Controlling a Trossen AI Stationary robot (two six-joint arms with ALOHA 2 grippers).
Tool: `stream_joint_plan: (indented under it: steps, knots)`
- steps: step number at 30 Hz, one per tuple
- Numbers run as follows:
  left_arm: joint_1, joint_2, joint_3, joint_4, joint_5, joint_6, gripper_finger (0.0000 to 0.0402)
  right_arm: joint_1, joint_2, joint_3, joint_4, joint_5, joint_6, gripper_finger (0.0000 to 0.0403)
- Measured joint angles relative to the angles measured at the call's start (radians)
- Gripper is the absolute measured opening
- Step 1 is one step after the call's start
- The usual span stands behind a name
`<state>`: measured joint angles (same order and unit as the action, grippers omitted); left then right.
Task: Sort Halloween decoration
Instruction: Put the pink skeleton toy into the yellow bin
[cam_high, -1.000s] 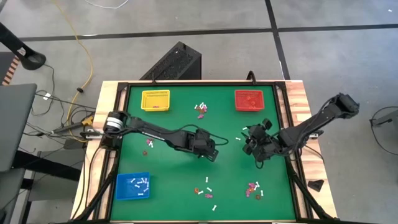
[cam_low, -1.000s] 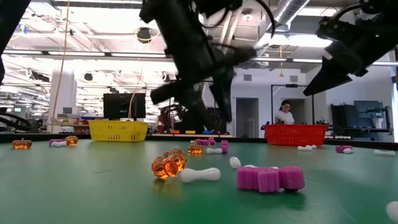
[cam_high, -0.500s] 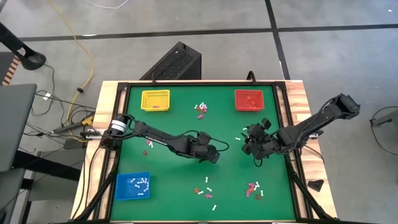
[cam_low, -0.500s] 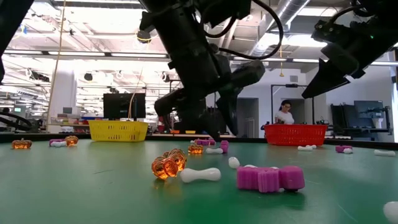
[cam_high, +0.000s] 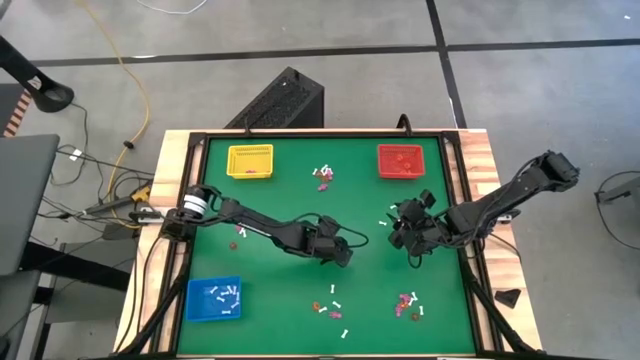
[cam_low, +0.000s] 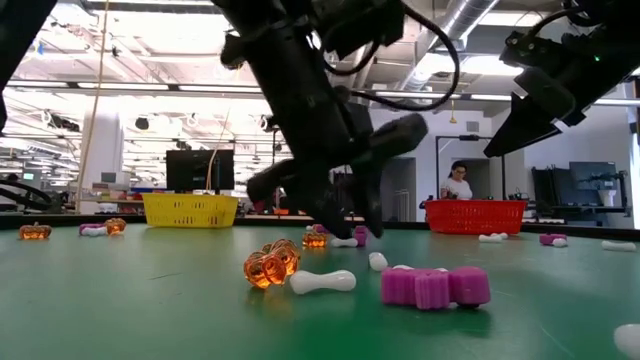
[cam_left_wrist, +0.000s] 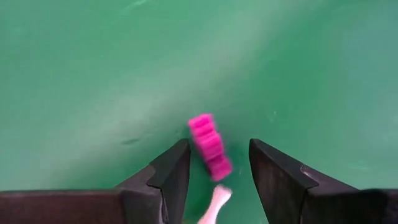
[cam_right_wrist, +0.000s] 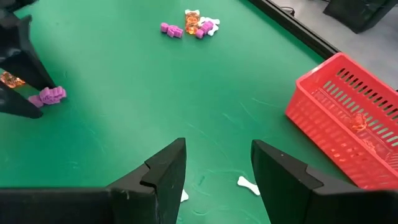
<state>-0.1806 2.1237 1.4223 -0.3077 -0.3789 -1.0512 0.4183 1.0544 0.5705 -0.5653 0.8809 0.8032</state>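
The Halloween decoration lies scattered on the green table (cam_high: 280, 200) as tiny white, purple-pink and orange trinkets. My left gripper (cam_left_wrist: 219, 163) is open near the table's middle (cam_high: 340, 256), low over the mat and slanting down. A pink trinket (cam_left_wrist: 205, 134) lies flat on the mat between its fingertips, touching neither, with a white bone-shaped trinket (cam_left_wrist: 214, 208) just beside it. My right gripper (cam_right_wrist: 214, 168) is open at the right (cam_high: 405, 240), held above the mat with nothing between its fingers.
A yellow tray (cam_high: 250, 160) stands at the far left, a red tray (cam_high: 403, 160) at the far right and a blue tray (cam_high: 214, 299) at the near left. Trinket clusters lie at the far middle (cam_high: 323, 176), near middle (cam_high: 330, 305) and near right (cam_high: 408, 303).
My left gripper has sunk toward the mat and moved a little toward the table's near edge, coming down around the pink trinket with its fingers still apart.
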Motion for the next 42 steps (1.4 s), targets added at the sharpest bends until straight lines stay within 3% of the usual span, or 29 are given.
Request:
stream_joint_plan:
  steps: [10,14,20,24,33,38,42]
  knots:
    - [0.0,0.015,0.0,0.011,0.002,0.04,0.0148,0.0,0.0,0.0,0.0,-0.001,0.0,0.021]
    - [0.001,0.015,0.0,0.005,-0.001,0.054,0.0109,0.0,0.0,0.0,-0.001,-0.001,0.0,0.021]
    - [0.001,0.013,-0.001,0.003,-0.018,0.113,0.0018,0.0,0.0,0.0,-0.001,-0.02,0.0,0.021]
    - [0.009,-0.017,-0.004,-0.032,-0.026,0.156,0.0019,0.0,0.0,0.0,0.001,-0.04,0.0,0.021]
    - [0.074,-0.262,-0.005,-0.365,-0.191,0.281,0.0019,0.0,0.0,0.0,0.005,-0.047,0.0,0.021]
    - [0.19,-0.392,-0.003,-0.628,-0.261,0.293,0.0017,0.0,0.0,0.0,0.009,-0.048,0.0,0.021]
    - [0.325,-0.443,-0.003,-0.81,-0.226,0.299,0.0017,0.0,0.0,0.0,0.01,-0.052,-0.001,0.021]
